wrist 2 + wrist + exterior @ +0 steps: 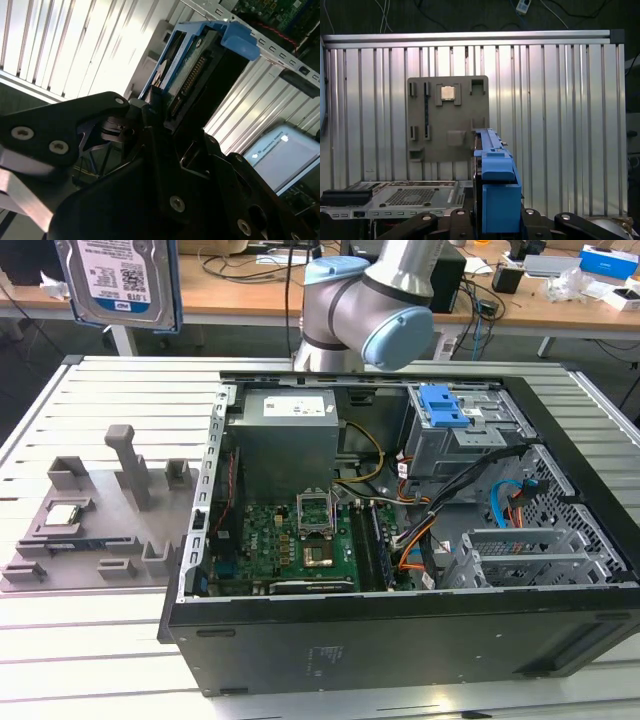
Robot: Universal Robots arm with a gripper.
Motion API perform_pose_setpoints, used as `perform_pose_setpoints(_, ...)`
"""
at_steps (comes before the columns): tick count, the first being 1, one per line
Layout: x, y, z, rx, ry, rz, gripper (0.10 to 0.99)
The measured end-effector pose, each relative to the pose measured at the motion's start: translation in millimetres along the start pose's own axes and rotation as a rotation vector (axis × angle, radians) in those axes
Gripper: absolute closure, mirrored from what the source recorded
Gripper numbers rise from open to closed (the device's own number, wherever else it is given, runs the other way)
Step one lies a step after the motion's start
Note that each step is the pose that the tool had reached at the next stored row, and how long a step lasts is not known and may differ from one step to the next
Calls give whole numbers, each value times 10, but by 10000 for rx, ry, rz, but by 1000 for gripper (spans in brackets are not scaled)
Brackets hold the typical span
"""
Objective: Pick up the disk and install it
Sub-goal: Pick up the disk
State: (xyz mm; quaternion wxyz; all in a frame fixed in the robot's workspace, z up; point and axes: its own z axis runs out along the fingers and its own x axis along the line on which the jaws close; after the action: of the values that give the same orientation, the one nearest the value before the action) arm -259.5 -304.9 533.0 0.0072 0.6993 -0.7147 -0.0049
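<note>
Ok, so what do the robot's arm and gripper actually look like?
The arm is made of silver-grey metal tubes with rounded joints, closed by pale blue round caps. The gripper is matte black, built of angular plates and linkage bars, dotted with small silver screws.

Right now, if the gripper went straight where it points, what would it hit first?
Probably the gray holder plate, with the disk in the gripper touching first; depth is hard to judge.
</note>
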Motion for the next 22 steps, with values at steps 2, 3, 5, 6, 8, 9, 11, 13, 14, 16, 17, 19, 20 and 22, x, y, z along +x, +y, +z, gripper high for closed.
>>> perform_pose_setpoints(2,-2,-89,-2,-4,1,0,725)
perform_pose_setpoints(3,-3,-155,-3,-7,1,-1,725)
perform_pose_setpoints(5,-5,-227,-4,-11,1,0,725)
perform_pose_setpoints(6,-6,-263,-4,-12,0,0,725)
perform_pose_setpoints(8,-7,-346,-6,-17,1,-1,725)
perform_pose_setpoints(9,-8,-377,-7,-19,1,-2,725)
perform_pose_setpoints(11,-10,-436,-8,-22,1,0,725)
perform_pose_setpoints(13,-11,-517,-9,-26,1,0,725)
perform_pose_setpoints(14,-12,-553,-9,-28,0,-1,725)
perform_pose_setpoints(16,-14,-625,-11,-32,1,0,725)
perform_pose_setpoints(17,-14,-654,-11,-34,1,0,725)
perform_pose_setpoints(19,-16,-729,-13,-39,1,-1,725)
perform_pose_setpoints(20,-16,-771,-14,-42,1,-2,725)
perform_pose_setpoints(22,-19,-853,-15,-50,2,1,725)
